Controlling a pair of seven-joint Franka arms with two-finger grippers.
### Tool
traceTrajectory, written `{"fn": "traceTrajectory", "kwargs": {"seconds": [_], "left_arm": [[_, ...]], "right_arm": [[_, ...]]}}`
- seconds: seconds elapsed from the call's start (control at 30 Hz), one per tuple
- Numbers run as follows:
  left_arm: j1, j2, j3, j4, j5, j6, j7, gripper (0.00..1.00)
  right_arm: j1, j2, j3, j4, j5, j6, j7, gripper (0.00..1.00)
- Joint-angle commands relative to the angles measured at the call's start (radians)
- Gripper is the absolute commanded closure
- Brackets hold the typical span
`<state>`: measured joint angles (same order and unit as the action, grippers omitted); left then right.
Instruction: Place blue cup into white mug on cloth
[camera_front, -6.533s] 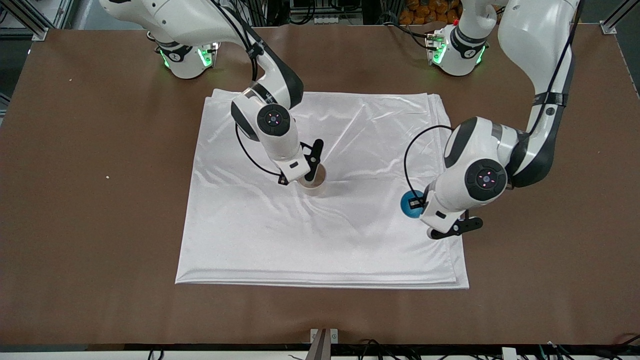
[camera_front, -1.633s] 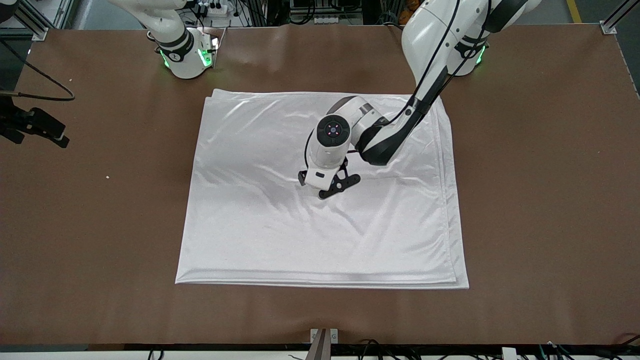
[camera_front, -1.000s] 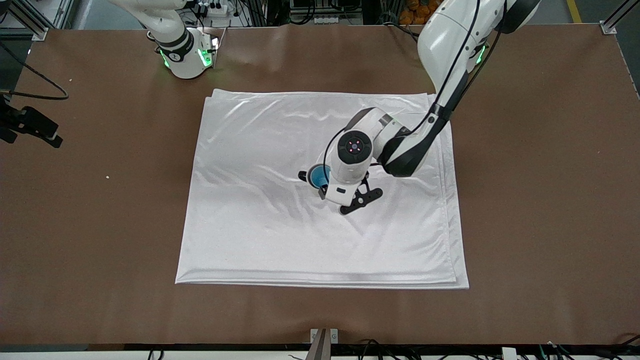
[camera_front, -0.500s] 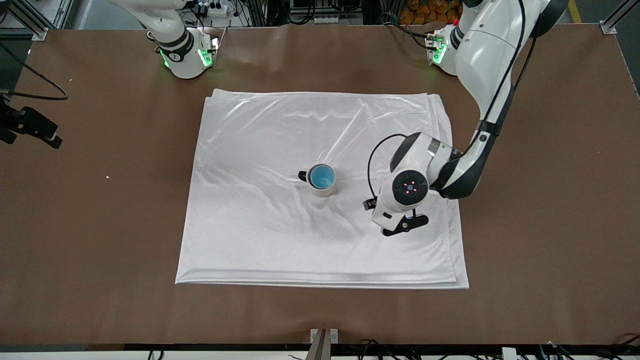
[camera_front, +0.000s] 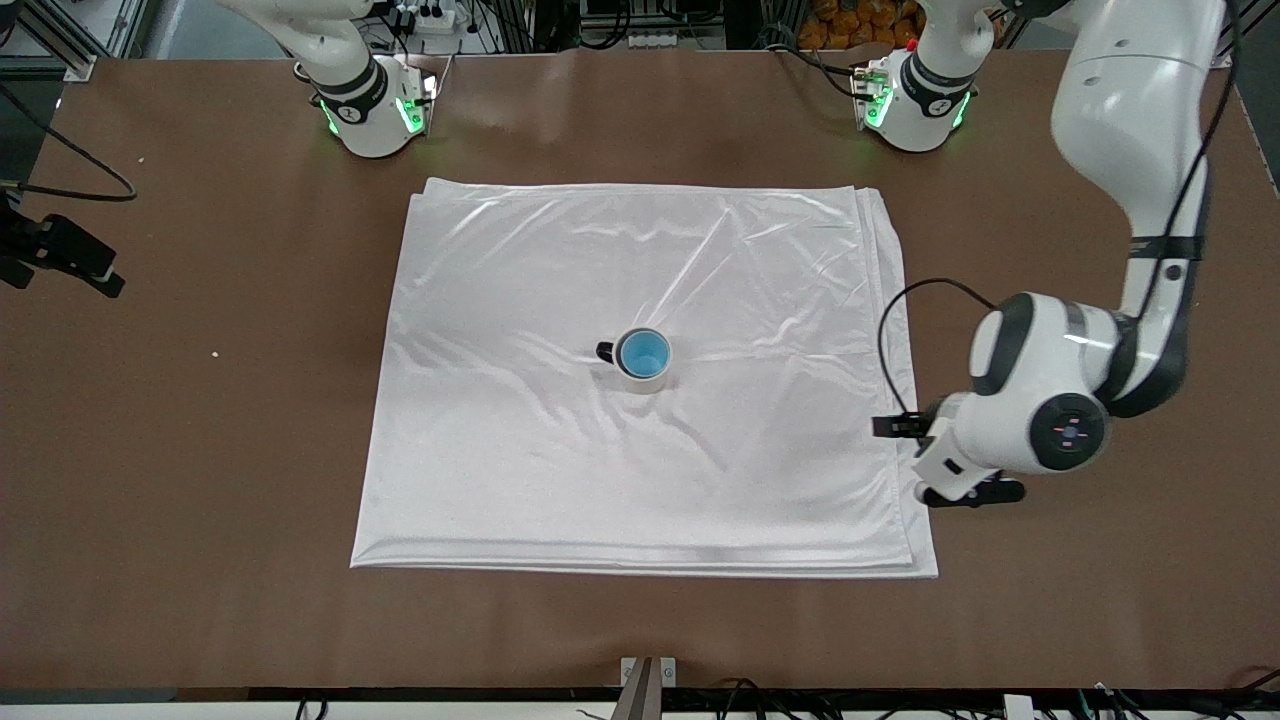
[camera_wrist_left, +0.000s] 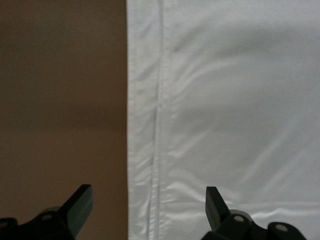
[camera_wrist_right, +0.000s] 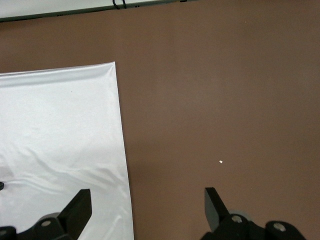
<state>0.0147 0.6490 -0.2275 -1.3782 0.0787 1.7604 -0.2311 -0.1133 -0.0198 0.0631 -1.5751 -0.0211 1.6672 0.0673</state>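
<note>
Left tool (camera_front: 948, 462), released, now hangs over the cloth's (camera_front: 520, 470) edge, lower right of frame. Cup (camera_front: 643, 352) sits inside the mug (camera_front: 640, 378) mid-frame. Right tool (camera_wrist_right: 147, 212) waits, released, over the bench (camera_wrist_right: 225, 100).

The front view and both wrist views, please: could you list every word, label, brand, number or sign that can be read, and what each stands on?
None: no readable text shows in any view.
Small off-white mug with a black handle: no print visible.
Light-blue tapered cup inside it: plain.
Glossy white folded cloth: plain.
Left gripper, open over the cloth's edge: no legible marking.
Right gripper, open: no legible marking.
</note>
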Motion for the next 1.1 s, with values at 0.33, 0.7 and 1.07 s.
{"fn": "traceTrajectory", "kwargs": {"seconds": [0.33,0.7,1.07], "left_arm": [[0.128,-0.132,-0.019,-0.087,-0.022,-0.079,0.196,0.00],[0.136,-0.255,-0.019,-0.237,-0.028,-0.033,0.196,0.00],[0.192,-0.454,-0.018,-0.447,-0.109,0.080,0.220,0.00]], "right_arm": [[-0.014,0.003,0.009,0.012,0.015,0.011,0.011,0.00],[-0.014,0.005,0.011,0.012,0.018,0.019,0.011,0.00],[-0.016,0.006,0.011,0.012,0.018,0.022,0.011,0.00]]}}
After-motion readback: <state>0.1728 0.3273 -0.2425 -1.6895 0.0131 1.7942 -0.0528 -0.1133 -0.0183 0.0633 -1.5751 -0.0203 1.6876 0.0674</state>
